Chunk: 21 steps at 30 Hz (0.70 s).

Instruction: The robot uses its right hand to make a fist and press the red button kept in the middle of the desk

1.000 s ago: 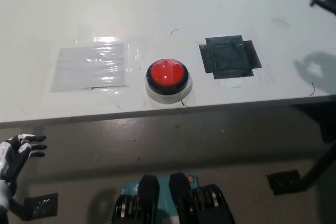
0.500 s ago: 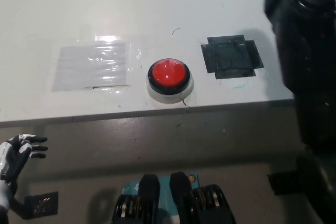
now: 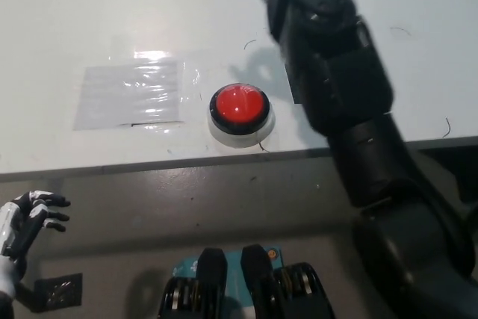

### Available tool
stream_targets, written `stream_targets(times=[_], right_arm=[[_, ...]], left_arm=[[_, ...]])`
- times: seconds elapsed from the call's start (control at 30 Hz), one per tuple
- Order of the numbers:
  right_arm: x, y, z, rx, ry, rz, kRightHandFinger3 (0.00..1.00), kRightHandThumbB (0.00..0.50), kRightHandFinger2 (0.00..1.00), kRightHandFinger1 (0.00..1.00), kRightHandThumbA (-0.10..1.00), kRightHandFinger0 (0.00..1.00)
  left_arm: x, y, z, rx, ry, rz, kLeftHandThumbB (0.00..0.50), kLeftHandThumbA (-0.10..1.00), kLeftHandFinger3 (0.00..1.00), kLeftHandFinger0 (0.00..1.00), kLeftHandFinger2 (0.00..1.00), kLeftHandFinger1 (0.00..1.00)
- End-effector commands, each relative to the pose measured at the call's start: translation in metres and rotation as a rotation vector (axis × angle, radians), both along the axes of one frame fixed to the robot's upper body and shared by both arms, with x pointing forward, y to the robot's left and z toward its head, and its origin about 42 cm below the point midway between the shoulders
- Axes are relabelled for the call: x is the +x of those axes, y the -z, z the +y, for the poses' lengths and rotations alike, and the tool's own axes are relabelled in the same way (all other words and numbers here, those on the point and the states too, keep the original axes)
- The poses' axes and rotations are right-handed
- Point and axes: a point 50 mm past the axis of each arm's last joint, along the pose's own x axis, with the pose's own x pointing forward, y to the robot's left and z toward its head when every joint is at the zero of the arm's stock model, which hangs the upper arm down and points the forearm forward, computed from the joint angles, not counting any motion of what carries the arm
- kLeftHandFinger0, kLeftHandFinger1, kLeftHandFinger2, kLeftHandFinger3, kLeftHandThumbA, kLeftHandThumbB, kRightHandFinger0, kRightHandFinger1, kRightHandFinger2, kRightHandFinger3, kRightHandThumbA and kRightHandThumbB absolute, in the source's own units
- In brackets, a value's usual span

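Change since earlier: the black right arm (image 3: 336, 95) had swung in from the right side of the view and lay diagonally across the desk (image 3: 89, 20); half a second before, it stood near the right edge, and a second before, only a bit of it showed at the top right corner. The red button and the white hand had kept their places.

Right hand: it ran out of the top edge of the view, so only the wrist and forearm showed. Whether it had already made a fist could not be told.

Red button (image 3: 238, 105): it sat on its pale round base near the front edge of the desk, roughly mid-width, untouched, between a clear taped sheet (image 3: 131, 95) on the robot's left and a dark taped patch, which the arm now mostly covered.

Key relation: the button lay to the left of the forearm and nearer the robot than the unseen hand. The hand had apparently reached past the button toward the far side of the desk.

Next move, as a judgement: the hand would need to come back toward the robot and leftward, then descend closed onto the dome.

Nearer hand: the right, by far.

Left hand (image 3: 26, 222): it rested below the desk edge at lower left, fingers half curled, holding nothing.

Progress: the press was not yet made.
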Motion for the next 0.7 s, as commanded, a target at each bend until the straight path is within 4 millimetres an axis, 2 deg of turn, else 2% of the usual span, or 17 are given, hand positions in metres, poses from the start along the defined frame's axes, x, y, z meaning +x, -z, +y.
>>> stream_targets(times=[0.0,0.07,0.13,0.23,0.27,0.33,0.37,0.4,0.5,0.53,0.6,0.67], right_arm=[[0.000,-0.008,0.010,0.026,-0.029,-0.102,0.32,0.065,0.28,0.00,0.56,0.00],[0.003,0.021,0.008,0.043,-0.031,-0.061,0.31,0.036,0.25,0.00,0.54,0.00],[0.003,0.033,0.004,0.050,-0.025,-0.045,0.27,0.016,0.24,0.00,0.52,0.00],[0.003,0.054,-0.003,0.041,-0.015,-0.029,0.29,0.016,0.25,0.00,0.53,0.00],[0.003,0.058,-0.004,0.038,-0.011,-0.019,0.30,0.041,0.25,0.00,0.53,0.00],[0.002,0.069,-0.009,0.019,0.004,-0.009,0.30,0.046,0.26,0.00,0.56,0.00],[0.003,0.074,-0.011,0.021,0.003,-0.008,0.29,0.052,0.26,0.00,0.57,0.00],[0.002,0.077,-0.013,0.025,0.005,-0.005,0.29,0.049,0.25,0.00,0.57,0.00],[0.002,0.084,-0.018,0.032,0.005,0.000,0.28,0.034,0.24,0.00,0.57,0.00],[0.001,0.091,-0.023,0.051,0.014,0.017,0.29,0.039,0.24,0.00,0.54,0.00],[0.001,0.099,-0.025,0.054,0.021,0.029,0.27,0.073,0.22,0.00,0.55,0.00],[0.000,0.107,-0.024,0.066,0.022,0.042,0.25,0.048,0.19,0.00,0.55,0.00]], left_arm=[[0.012,-0.021,0.002,0.030,0.015,-0.071,0.031,0.60,0.55,0.51,0.58,0.51],[0.014,-0.021,0.004,0.033,0.023,-0.089,0.040,0.60,0.51,0.46,0.53,0.47],[0.016,-0.024,0.004,0.029,0.022,-0.085,0.051,0.60,0.49,0.45,0.52,0.47],[0.016,-0.026,0.003,0.041,0.012,-0.074,0.048,0.60,0.49,0.43,0.52,0.45],[0.015,-0.026,0.003,0.036,0.010,-0.073,0.043,0.60,0.50,0.43,0.51,0.45],[0.015,-0.026,0.003,0.029,0.011,-0.077,0.026,0.59,0.50,0.45,0.52,0.47],[0.015,-0.025,0.004,0.042,0.017,-0.082,0.026,0.59,0.49,0.43,0.50,0.44],[0.015,-0.026,0.004,0.041,0.017,-0.081,0.038,0.61,0.49,0.43,0.51,0.45],[0.015,-0.024,0.005,0.031,0.019,-0.085,0.027,0.59,0.49,0.45,0.53,0.46],[0.017,-0.024,0.004,0.022,0.026,-0.097,0.012,0.58,0.46,0.41,0.48,0.42],[0.017,-0.024,0.005,0.018,0.023,-0.085,0.014,0.58,0.46,0.41,0.47,0.42],[0.017,-0.028,0.007,0.035,0.027,-0.096,0.003,0.59,0.46,0.45,0.49,0.45]])
